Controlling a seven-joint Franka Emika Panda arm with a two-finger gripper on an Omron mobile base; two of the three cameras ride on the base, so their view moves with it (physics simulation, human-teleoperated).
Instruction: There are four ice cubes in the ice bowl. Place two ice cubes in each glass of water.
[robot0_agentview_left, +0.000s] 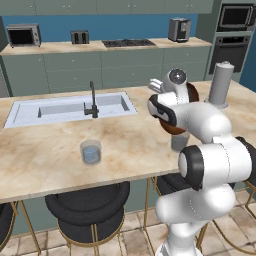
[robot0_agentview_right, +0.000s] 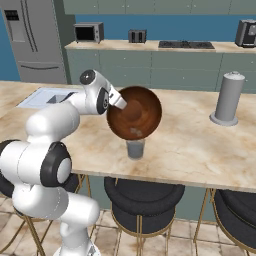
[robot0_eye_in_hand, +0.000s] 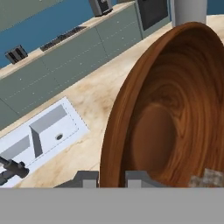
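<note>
**Bowl tipped over the near glass**

Left base view: nearest the camera, the white arm is rising from the lower right and blocking most of the work. The ice bowl (robot0_agentview_left: 170, 127) is peeking out as a dark brown edge behind the forearm, with one glass of water (robot0_agentview_left: 180, 142) partly hidden just under it. The other glass (robot0_agentview_left: 91, 151) is standing well apart to the left on the marble island counter (robot0_agentview_left: 50, 160), in front of the sink (robot0_agentview_left: 70, 107).

Right base view: the gripper (robot0_agentview_right: 120, 101) is gripping the bowl's (robot0_agentview_right: 135, 113) left rim, holding it tilted up on edge with its dark inside facing the camera. The glass (robot0_agentview_right: 135, 148) is sitting directly below the lowest part of the rim. A pale fleck low inside the bowl is probably ice cubes (robot0_agentview_right: 135, 132). A grey canister (robot0_agentview_right: 228, 98) is standing off to the right.

Hand view: the two fingers (robot0_eye_in_hand: 85, 179) are straddling the bowl's (robot0_eye_in_hand: 175, 109) rim, clamped on it. A greyish ice cube (robot0_eye_in_hand: 211, 178) is lying at the low side of the inside, to the right of the claw, so a pour should be running off the low rim toward the glass beneath.
</note>
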